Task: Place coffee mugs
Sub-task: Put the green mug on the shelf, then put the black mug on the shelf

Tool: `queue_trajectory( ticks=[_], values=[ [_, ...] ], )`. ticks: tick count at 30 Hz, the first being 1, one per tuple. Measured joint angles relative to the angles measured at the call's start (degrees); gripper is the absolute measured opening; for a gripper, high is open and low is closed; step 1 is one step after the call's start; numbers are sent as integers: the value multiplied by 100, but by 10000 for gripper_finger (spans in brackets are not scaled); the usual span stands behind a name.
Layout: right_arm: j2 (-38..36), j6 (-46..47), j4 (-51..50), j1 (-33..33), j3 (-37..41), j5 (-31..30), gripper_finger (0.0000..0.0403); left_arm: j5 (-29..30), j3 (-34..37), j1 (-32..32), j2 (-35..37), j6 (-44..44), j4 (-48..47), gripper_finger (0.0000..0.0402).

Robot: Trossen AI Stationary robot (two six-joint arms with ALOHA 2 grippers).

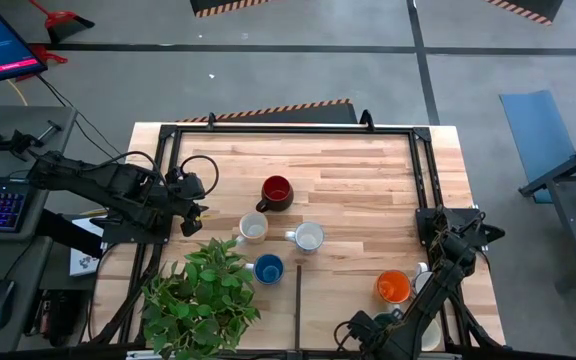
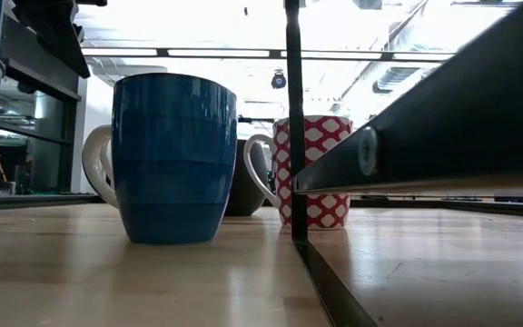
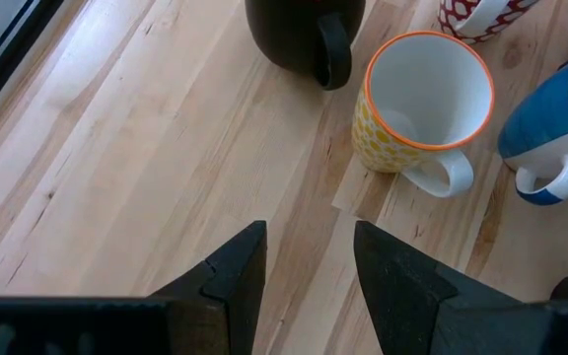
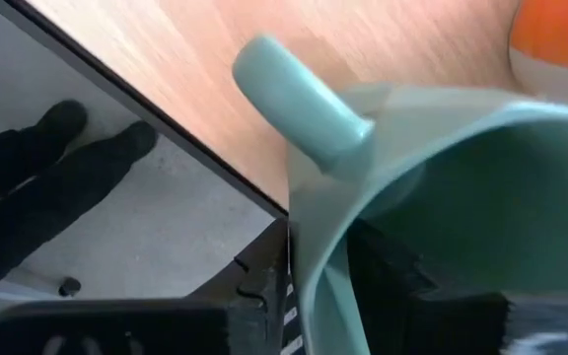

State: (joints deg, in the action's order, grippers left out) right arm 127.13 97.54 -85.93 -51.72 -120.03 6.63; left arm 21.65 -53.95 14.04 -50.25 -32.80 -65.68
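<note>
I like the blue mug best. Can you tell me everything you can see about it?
The blue mug is glossy ceramic, round, blue outside with faint rings. It has a white handle. It stands upright on the wooden table, near the plant. Other mugs stand close, but nothing touches it.

The left arm reaches in from 9 o'clock, its left gripper [image 3: 309, 258] hovering with its 2 fingers apart. The right arm folds back toward 5 o'clock, where the right gripper [image 1: 383, 325] straddles a mug's wall.
</note>
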Motion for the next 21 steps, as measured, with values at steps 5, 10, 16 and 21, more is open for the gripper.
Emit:
queue_trajectory(
  ticks=[5,10,16,21],
  values=[
    [-2,-41,3,0,-185,11,100,0,0,-1,0,0,1,145],
    [-2,-29,-267,-2,-564,-214,103,0,0,0,0,0,0,145],
    [-4,-48,-406,-2,-961,-305,103,0,0,1,1,0,-1,145],
    [-4,11,-411,-2,-1142,-414,103,0,0,-1,1,0,-1,145]
  ],
)
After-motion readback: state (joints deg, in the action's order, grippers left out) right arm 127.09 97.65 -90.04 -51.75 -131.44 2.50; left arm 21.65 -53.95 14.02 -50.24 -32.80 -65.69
